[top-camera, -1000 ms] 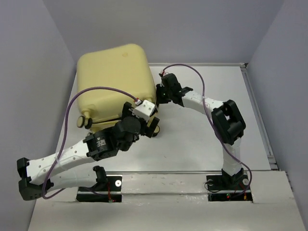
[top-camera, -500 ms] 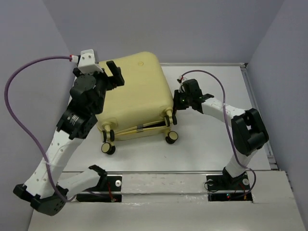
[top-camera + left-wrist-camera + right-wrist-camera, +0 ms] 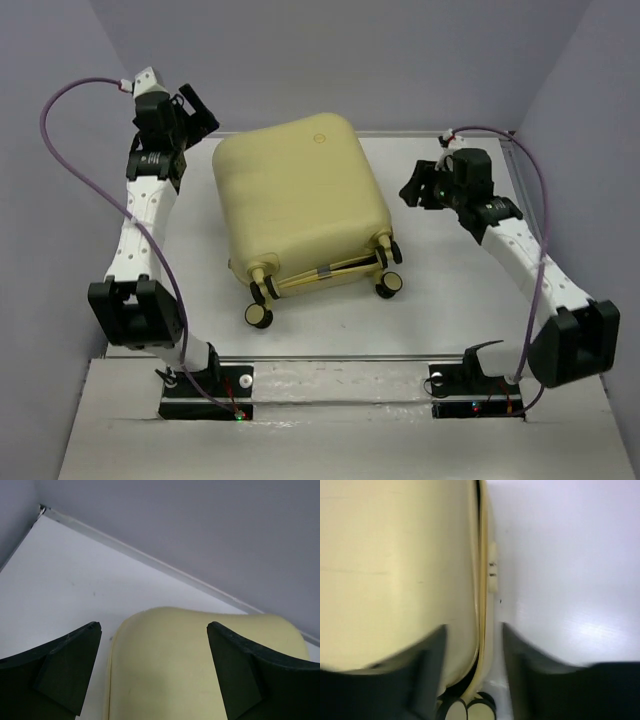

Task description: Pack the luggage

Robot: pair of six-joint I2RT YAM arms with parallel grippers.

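The luggage (image 3: 300, 205), a pale-yellow hard-shell suitcase, lies flat in the middle of the table with its shells together. A thin dark gap shows along its seam. Its wheels (image 3: 259, 316) point to the near edge and its round emblem (image 3: 321, 128) faces up. My left gripper (image 3: 197, 108) is open and empty, in the air beside the far left corner. In the left wrist view (image 3: 154, 630) that corner (image 3: 200, 675) lies below the fingers. My right gripper (image 3: 413, 186) is open and empty to the right of the suitcase. In the right wrist view (image 3: 474, 630) it faces the seam (image 3: 481, 555) and two wheels (image 3: 465, 711).
The white table (image 3: 450, 290) is bounded by grey walls at the back and on both sides, with a raised rim (image 3: 530, 210) along its right edge. Purple cables loop over both arms.
The suitcase has slid right and turned. My left arm swung from its near edge up to the far left corner. My right arm drew back to the right, away from the shell.
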